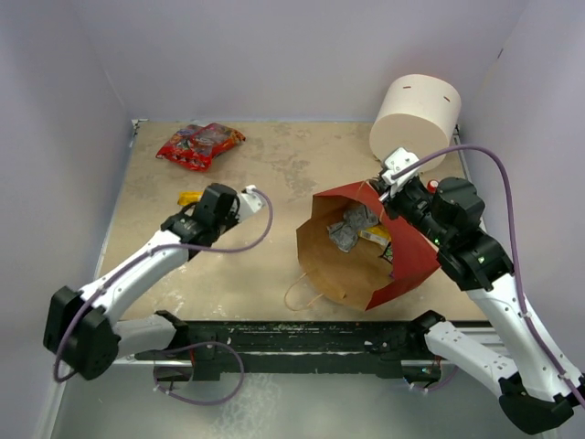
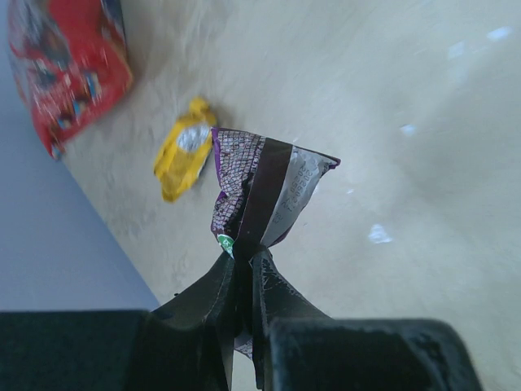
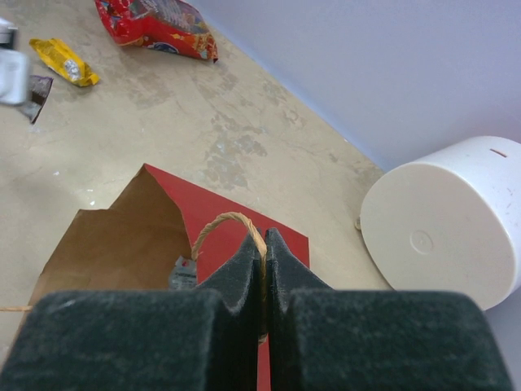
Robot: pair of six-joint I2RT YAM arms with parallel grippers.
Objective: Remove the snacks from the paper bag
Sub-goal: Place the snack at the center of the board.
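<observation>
The table [image 1: 274,183] is wide and sandy in colour, and the paper bag [image 1: 334,265] lies on its right part, on its side. Its mouth is turned toward the middle of the table, so I can look into the tan inside. Just behind it stands a white cylinder [image 1: 416,119], which has no part in the work.

From what lies on the table, I judge the task is about half done. The red cartoon-printed bag [image 1: 199,144] is already out, at the far left corner. A yellow wrapper [image 1: 189,197] is out too, nearer to the left arm. Inside the paper bag I see crinkled silver-grey packets [image 1: 352,229] and something yellow beside them, so these are left to take out. The smallest piece, the dark purple packet [image 2: 256,191], is in the air over the left part of the table, just beside the yellow wrapper and well apart from the bag.

The left gripper [image 2: 244,261] reaches forward low over the table with its fingers pressed together on the lower edge of this purple packet. The right gripper [image 3: 264,240] stands at the far top edge of the bag, and its fingers are closed on the string handle [image 3: 228,220], which I think keeps the mouth open.
</observation>
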